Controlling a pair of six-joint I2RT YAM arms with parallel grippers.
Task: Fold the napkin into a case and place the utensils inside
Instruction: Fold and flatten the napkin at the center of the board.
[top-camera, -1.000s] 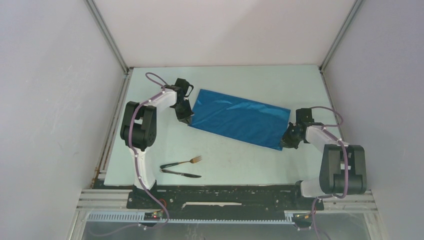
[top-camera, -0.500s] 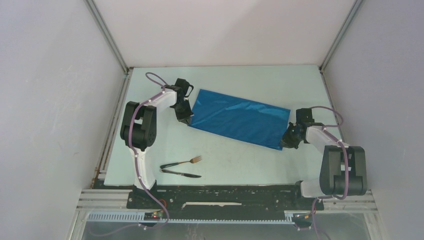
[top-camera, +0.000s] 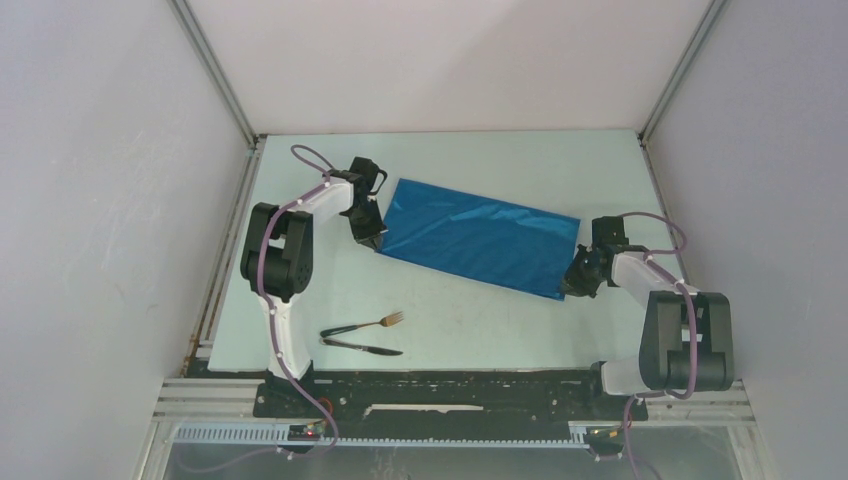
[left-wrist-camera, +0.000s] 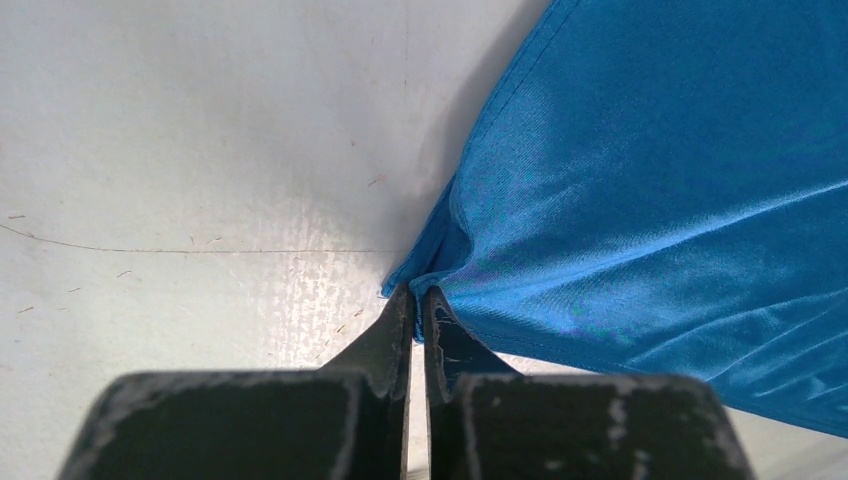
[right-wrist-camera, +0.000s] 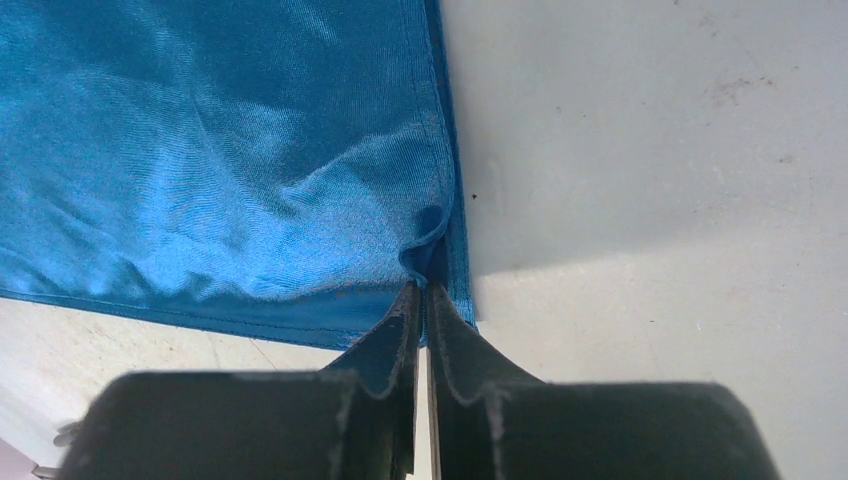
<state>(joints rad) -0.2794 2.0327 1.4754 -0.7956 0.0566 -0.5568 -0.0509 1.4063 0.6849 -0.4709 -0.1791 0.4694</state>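
The plain bright blue cloth napkin (top-camera: 478, 247) lies as a flat long rectangle on the pale table (top-camera: 470, 330). Its near-left corner is pinched in the nearly closed jaws of the left gripper (left-wrist-camera: 417, 297), and its near-right corner is seemingly nipped likewise by the right gripper (right-wrist-camera: 422, 290). Folding is judged to be in hand. Both corners are to be released and a narrower fold made next, while the slim metal fork (top-camera: 375, 324) and dark knife (top-camera: 365, 347) lie untouched near the left arm's base.

Left fingers (left-wrist-camera: 385, 340) and right fingers (right-wrist-camera: 395, 335) both pinched nearly together.
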